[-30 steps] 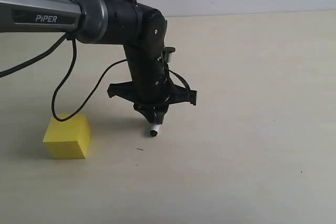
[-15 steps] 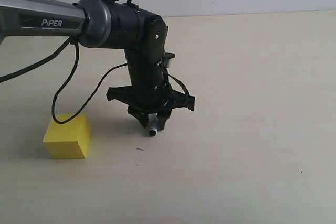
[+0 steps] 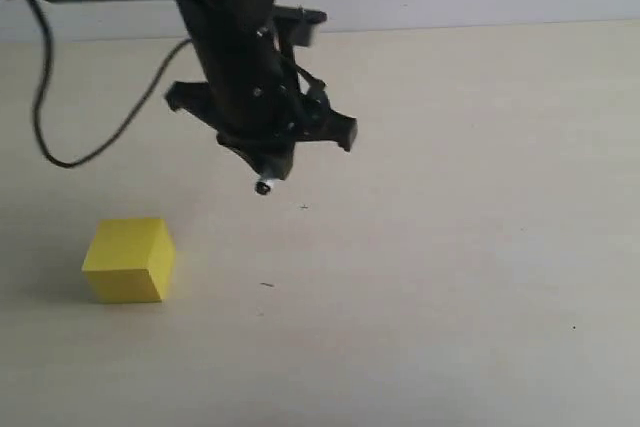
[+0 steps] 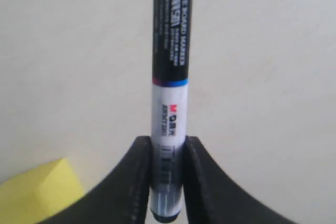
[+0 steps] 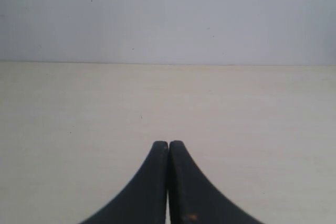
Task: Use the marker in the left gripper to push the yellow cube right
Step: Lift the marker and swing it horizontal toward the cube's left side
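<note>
Lift step: left gripper (image 3: 266, 169) pinches marker (image 4: 169, 77), held high right of yellow cube (image 3: 128, 259); next, lower it at cube's left face

marker (image 4: 168, 77): smooth plastic barrel, slight gloss, printed label
left gripper (image 4: 168, 144): fingers (image 4: 134, 182) matt black, plastic-looking
right gripper (image 5: 168, 146): same matt black finish
yellow cube (image 3: 128, 260): smooth matt faces, material unclear
table (image 3: 450, 267): pale, matt, smooth, few dark specks
</note>
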### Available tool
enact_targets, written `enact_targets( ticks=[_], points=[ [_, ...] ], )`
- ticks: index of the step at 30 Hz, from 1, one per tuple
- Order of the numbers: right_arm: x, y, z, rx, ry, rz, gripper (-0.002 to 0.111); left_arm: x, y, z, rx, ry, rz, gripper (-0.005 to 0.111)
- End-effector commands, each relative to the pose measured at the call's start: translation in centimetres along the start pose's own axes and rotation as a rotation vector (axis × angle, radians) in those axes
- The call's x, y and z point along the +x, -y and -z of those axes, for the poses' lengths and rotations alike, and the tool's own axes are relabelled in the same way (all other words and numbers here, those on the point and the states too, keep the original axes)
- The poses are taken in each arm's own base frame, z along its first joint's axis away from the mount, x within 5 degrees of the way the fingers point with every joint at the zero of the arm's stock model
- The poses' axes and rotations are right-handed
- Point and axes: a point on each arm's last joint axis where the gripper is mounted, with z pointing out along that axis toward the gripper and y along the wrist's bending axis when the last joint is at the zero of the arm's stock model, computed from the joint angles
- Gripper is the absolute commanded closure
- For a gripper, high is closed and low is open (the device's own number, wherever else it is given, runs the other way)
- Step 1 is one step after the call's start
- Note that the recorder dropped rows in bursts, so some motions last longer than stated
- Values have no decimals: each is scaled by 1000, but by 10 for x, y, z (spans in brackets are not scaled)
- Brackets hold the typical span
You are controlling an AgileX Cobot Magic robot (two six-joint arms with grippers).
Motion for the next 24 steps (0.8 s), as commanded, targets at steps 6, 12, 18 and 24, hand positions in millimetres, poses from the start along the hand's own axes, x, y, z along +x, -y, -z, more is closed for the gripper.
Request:
enact_targets(
  ticks=[6,12,18,24],
  points=[
    [1,0,0,8,6,1,108,117,-107,74,-242,22,74,107],
    [1,0,0,8,6,1,108,176,-157,120,-291,73,197,107],
    [1,0,0,8,6,1,108,197,-170,127,-320,37,-123,107],
    [1,0,0,8,6,1,108,190,-197,107,-427,-130,-153,107]
  ],
)
